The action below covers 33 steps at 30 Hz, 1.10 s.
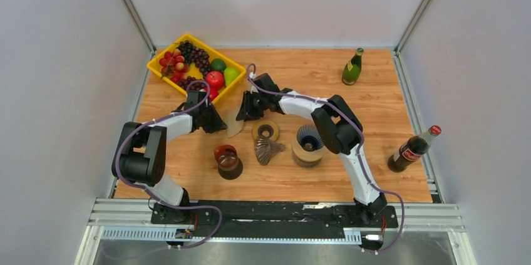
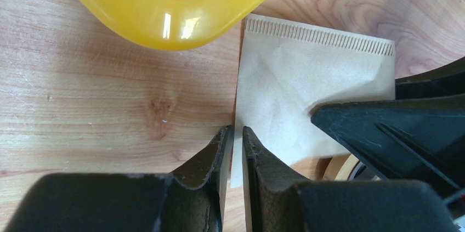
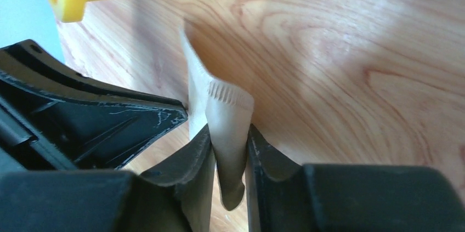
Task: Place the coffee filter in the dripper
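Together, the left hand [image 2: 233,150] and the right hand [image 3: 229,150] pinch the coffee filter [image 2: 296,89], which hangs between them over the wooden table [image 2: 82,95]. The left hand's fingers press on its plain side edge, the right hand's on a folded corner near the crimped seam. A yellow tray [image 2: 175,7] lies just ahead of both hands, and the ribbed dripper [image 1: 308,141] stands nearer the robot and to the right of the right hand, apart from the filter.

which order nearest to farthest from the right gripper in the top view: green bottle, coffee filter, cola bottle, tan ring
From the right gripper:
1. coffee filter, held by it, at its left tip
2. tan ring, on the table just in front of it
3. green bottle, back right
4. cola bottle, far right edge
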{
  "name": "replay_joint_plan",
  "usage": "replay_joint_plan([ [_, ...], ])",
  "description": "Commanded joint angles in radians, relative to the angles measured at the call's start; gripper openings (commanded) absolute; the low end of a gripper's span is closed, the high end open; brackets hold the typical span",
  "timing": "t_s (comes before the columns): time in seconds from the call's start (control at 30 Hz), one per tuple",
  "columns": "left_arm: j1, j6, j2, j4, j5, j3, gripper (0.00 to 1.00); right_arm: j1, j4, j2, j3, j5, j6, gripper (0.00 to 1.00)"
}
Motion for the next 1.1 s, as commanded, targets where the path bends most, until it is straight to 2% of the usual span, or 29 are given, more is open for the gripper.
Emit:
replay_joint_plan([
  [0.0,0.004,0.006,0.028,-0.038,-0.011,-0.011,0.23,0.007,0.07,-0.067,-0.025,0.027,0.04,0.24],
  [0.2,0.005,0.024,-0.01,-0.048,-0.005,-0.005,0.26,0.007,0.092,-0.135,-0.067,0.029,0.022,0.03],
  [0.33,0.004,0.035,-0.095,-0.059,-0.002,-0.002,0.36,0.007,0.107,-0.192,-0.096,0.015,0.005,0.0],
  [0.4,0.005,0.048,-0.146,-0.072,-0.001,0.003,0.42,0.007,0.108,-0.226,-0.109,0.003,-0.009,0.0],
  [0.53,0.004,0.092,-0.263,-0.08,0.014,0.014,0.7,-0.003,0.104,-0.31,-0.142,-0.028,-0.057,0.0],
  [0.57,0.005,0.1,-0.284,-0.082,0.018,0.02,0.73,-0.011,0.099,-0.333,-0.155,-0.044,-0.069,0.0],
  [0.67,0.005,0.149,-0.401,-0.06,0.061,0.02,0.91,-0.049,0.056,-0.414,-0.201,-0.076,-0.13,0.0],
  [0.73,0.004,0.176,-0.469,-0.008,0.094,0.008,0.98,-0.073,0.012,-0.475,-0.226,-0.102,-0.224,0.0],
  [0.77,0.005,0.19,-0.487,0.032,0.116,0.0,0.99,-0.084,-0.023,-0.509,-0.237,-0.111,-0.282,0.0],
  [0.93,0.004,0.297,-0.558,0.153,0.439,0.005,1.0,-0.13,-0.185,-0.698,-0.327,-0.133,-0.512,0.0],
  [0.97,0.003,0.318,-0.555,0.199,0.558,0.004,1.0,-0.133,-0.207,-0.735,-0.34,-0.141,-0.556,0.0],
  [1.03,-0.015,0.352,-0.545,0.258,0.702,-0.002,1.0,-0.133,-0.216,-0.8,-0.379,-0.174,-0.615,0.0],
  [1.07,-0.042,0.366,-0.541,0.267,0.726,-0.002,1.0,-0.132,-0.216,-0.822,-0.387,-0.186,-0.63,0.0],
])
